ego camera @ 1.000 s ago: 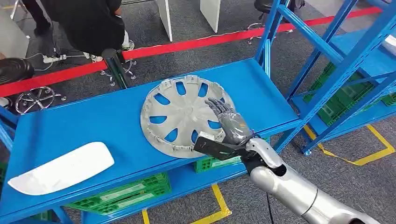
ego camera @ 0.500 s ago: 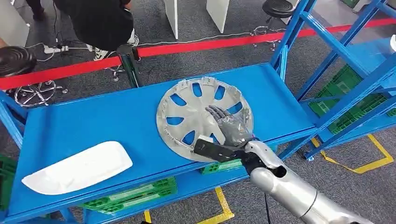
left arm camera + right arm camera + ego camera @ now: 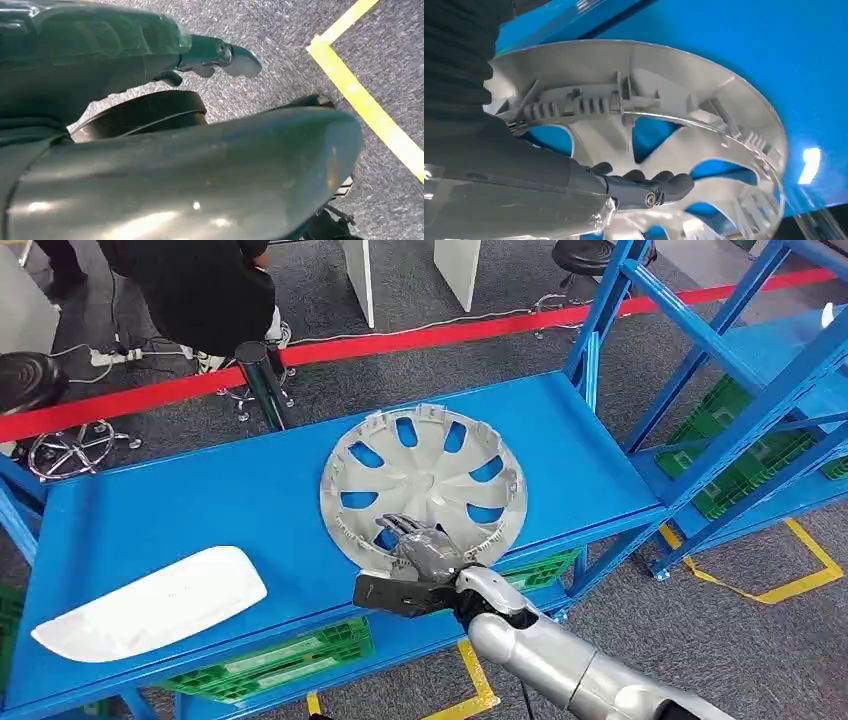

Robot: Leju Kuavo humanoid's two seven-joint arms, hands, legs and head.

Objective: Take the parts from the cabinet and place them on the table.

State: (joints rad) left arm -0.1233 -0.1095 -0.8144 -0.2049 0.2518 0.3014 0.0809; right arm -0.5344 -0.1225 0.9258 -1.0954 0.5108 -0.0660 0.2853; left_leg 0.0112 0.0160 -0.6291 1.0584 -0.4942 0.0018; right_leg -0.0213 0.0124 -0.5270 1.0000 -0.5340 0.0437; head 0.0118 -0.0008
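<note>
The hubcap lies flat on the blue table, inner side up, toward the right half of the top and near the front edge. From my head view I see its ribbed rim and clips facing upward, with the blue surface showing through the cut-outs. In the right wrist view the hubcap looms close, its clip ring and spokes clear.

My right hand sits at the hubcap's near rim, fingers stretched forward and lying over the edge of the cap. In the right wrist view the dark fingers reach together over a spoke, nothing pinched between them; I cannot tell whether they touch the plastic or hang just above it.

My left hand's state I cannot tell: the left wrist view gives me grey carpet and a yellow floor line.

Farther left on the table, well apart from the hubcap, lies a white panel. Green crates sit on the shelf below. Behind the table run a red barrier tape, a person in dark clothes and blue racking to the right.
</note>
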